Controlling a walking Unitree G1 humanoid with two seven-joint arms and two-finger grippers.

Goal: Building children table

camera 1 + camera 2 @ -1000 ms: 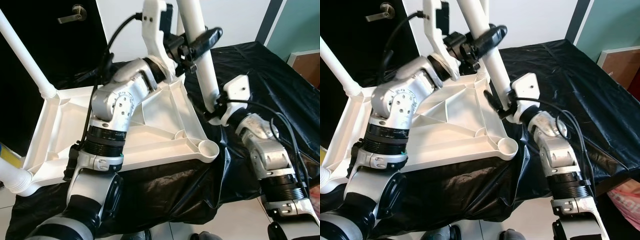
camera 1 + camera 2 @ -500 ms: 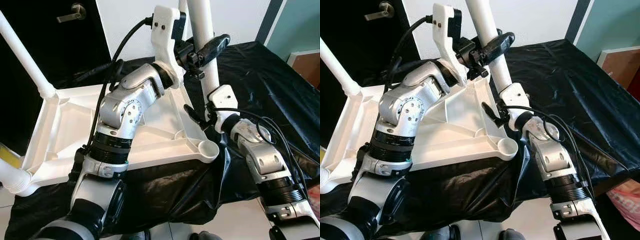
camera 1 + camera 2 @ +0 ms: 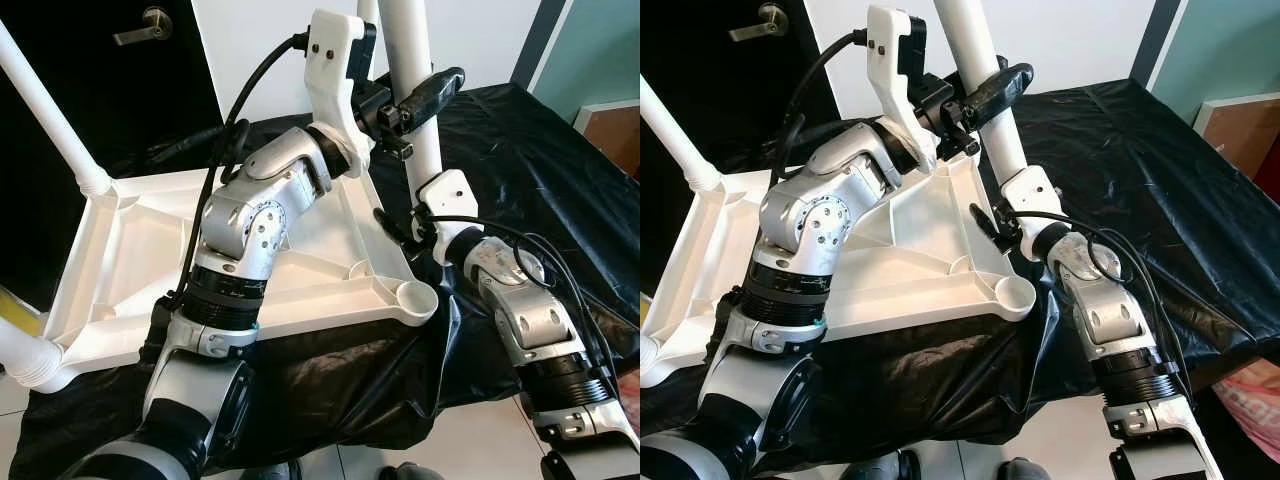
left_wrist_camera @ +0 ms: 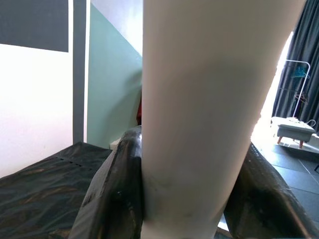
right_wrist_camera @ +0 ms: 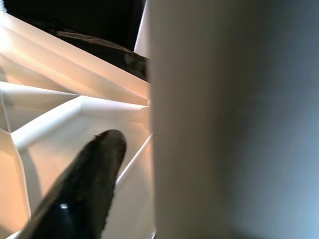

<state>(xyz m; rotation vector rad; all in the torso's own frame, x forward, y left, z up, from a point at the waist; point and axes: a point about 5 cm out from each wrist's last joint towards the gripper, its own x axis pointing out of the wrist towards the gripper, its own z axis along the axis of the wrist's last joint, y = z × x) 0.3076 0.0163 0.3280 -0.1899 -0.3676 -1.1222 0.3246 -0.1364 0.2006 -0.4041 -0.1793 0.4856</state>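
Note:
A white table top [image 3: 300, 250] lies upside down on a black-covered table. My left gripper [image 3: 415, 97] is shut on a white table leg [image 3: 405, 40], holding it upright over the right edge. The left wrist view shows its fingers [image 4: 113, 191] pressed against both sides of the leg [image 4: 199, 99]. My right gripper [image 3: 402, 228] is low on the same leg, near its base. One of its fingers [image 5: 89, 179] stands apart from the leg [image 5: 229, 119], with the other hidden behind it. The leg's foot is hidden by my right wrist.
A second leg [image 3: 50, 110] stands in the far left corner and a third [image 3: 25, 355] pokes out at the near left. The near right corner socket [image 3: 415, 295] holds nothing. Black sheeting [image 3: 540, 170] covers the table to the right. A dark door [image 3: 150, 30] stands behind.
Over the last second my left gripper shifted right with the leg. My right gripper turned and moved down a little at the leg's lower end.

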